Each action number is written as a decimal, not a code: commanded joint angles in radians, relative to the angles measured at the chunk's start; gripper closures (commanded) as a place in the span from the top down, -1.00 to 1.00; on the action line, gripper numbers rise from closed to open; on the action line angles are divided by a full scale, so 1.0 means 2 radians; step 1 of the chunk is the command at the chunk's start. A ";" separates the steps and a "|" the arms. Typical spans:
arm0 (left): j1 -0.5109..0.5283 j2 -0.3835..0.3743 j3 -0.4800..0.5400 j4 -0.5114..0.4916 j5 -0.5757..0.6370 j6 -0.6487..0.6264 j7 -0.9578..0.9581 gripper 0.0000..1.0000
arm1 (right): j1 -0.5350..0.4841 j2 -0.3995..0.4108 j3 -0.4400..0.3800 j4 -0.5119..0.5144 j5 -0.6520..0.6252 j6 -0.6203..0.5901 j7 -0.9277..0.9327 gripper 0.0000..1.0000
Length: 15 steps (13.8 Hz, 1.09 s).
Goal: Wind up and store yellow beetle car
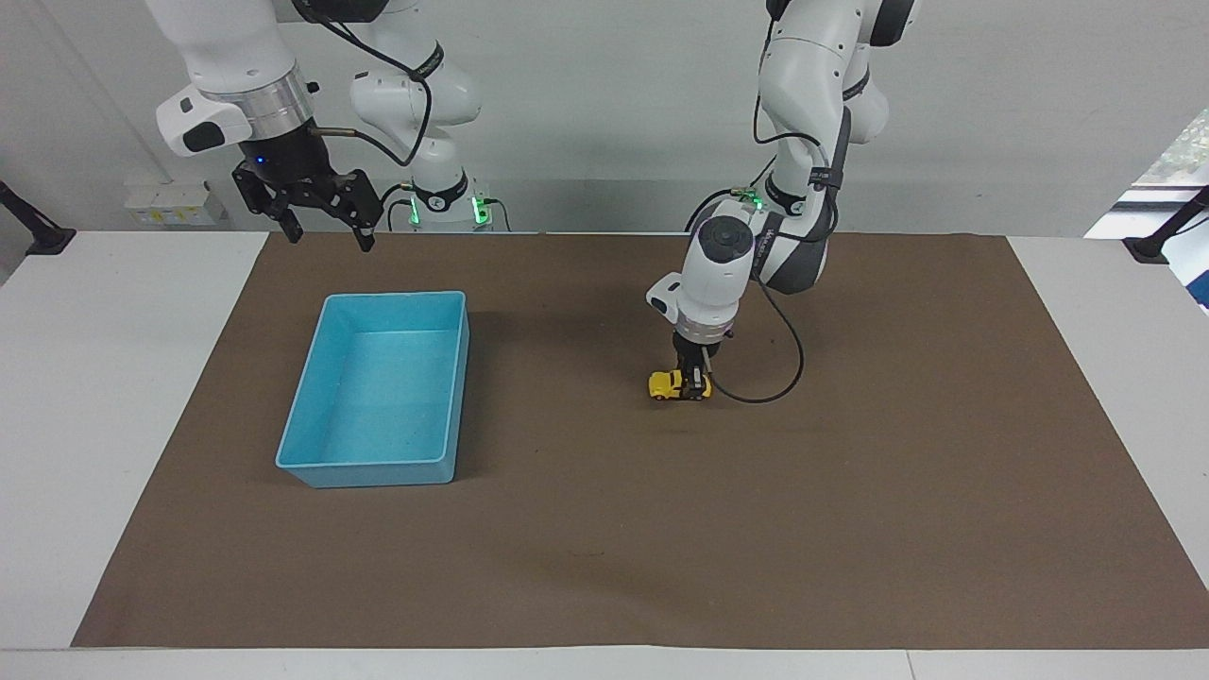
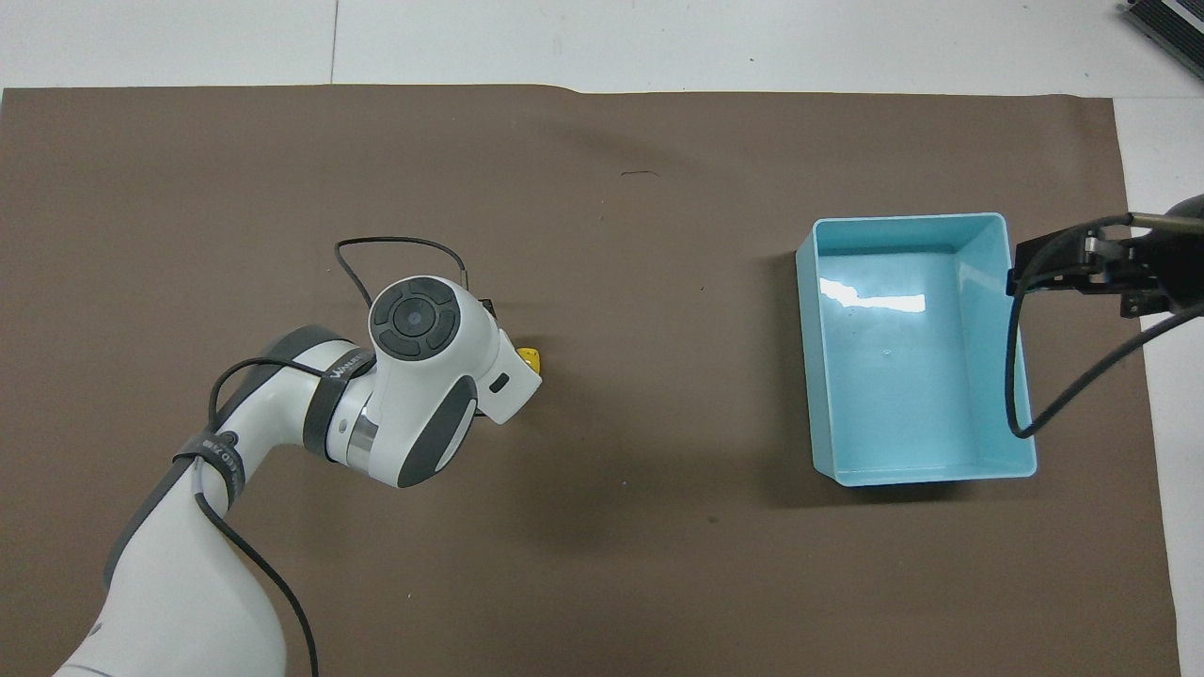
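The yellow beetle car (image 1: 671,384) is near the middle of the brown mat. My left gripper (image 1: 697,382) points straight down and is shut on the car's end toward the left arm's side. I cannot tell whether the wheels touch the mat. In the overhead view the left wrist covers the gripper, and only a yellow tip of the car (image 2: 531,356) shows. The blue tray (image 1: 373,465) stands empty toward the right arm's end. My right gripper (image 1: 329,229) is open and empty, held high by the tray's edge on the right arm's side. It also shows in the overhead view (image 2: 1072,273).
The brown mat (image 1: 850,529) covers most of the white table. A black cable (image 1: 784,378) loops from the left wrist down beside the car. The tray (image 2: 931,475) is the only container.
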 commanded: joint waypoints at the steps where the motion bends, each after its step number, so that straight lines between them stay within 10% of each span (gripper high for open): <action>1: 0.022 -0.014 -0.001 -0.026 0.009 0.004 0.018 -1.00 | -0.003 -0.008 0.000 -0.007 0.011 0.006 0.005 1.00; 15: 0.093 -0.028 -0.001 -0.045 0.009 0.002 0.117 -1.00 | -0.003 -0.008 0.000 -0.007 0.011 0.006 0.005 1.00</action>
